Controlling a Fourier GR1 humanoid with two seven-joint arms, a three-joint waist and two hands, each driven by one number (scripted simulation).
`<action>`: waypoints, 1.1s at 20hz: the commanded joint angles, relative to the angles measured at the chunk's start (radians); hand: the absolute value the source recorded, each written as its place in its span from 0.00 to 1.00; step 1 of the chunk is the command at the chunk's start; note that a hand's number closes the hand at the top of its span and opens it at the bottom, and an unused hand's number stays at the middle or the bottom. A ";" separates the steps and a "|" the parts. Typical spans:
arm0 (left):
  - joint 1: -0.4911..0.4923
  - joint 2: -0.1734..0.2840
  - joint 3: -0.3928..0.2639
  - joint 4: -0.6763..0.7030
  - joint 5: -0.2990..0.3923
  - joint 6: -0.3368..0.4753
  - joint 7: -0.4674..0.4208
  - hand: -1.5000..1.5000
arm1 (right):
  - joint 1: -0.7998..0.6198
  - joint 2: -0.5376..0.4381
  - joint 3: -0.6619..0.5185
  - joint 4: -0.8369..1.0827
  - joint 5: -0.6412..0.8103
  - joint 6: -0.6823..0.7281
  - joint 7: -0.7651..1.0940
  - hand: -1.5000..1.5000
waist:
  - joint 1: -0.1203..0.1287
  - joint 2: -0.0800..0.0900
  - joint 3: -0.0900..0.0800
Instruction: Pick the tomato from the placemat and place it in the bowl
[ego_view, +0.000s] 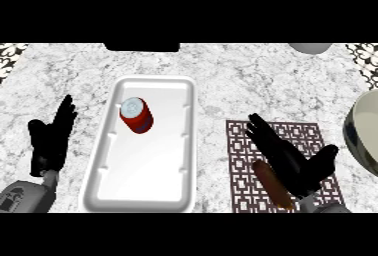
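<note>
Your right hand (291, 160) hovers open over the placemat (244, 150); a brown sausage-like thing (272, 184) lies beneath, no tomato visible. The bowl (362, 132) waits at three o'clock. Left hand (50, 140) rests open at nine o'clock. Next, probably: find the tomato, close round it.

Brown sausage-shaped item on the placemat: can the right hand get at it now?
Probably yes: the right hand is open directly beside the brown item on the placemat, and nothing lies between them.
</note>
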 joint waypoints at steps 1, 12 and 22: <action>0.043 0.031 0.054 -0.026 0.025 -0.047 -0.031 0.50 | -0.034 -0.053 -0.060 0.004 0.013 0.083 -0.086 1.00 | -0.012 -0.021 0.017; 0.006 0.066 0.074 -0.103 0.024 -0.057 -0.043 0.50 | 0.136 -0.489 -0.384 -0.013 0.361 0.111 -0.440 0.00 | -0.071 -0.030 0.021; 0.025 0.038 0.114 -0.141 -0.028 -0.129 -0.025 0.50 | 0.393 -0.489 -0.588 -0.076 0.386 0.200 -0.644 0.00 | -0.029 -0.021 0.017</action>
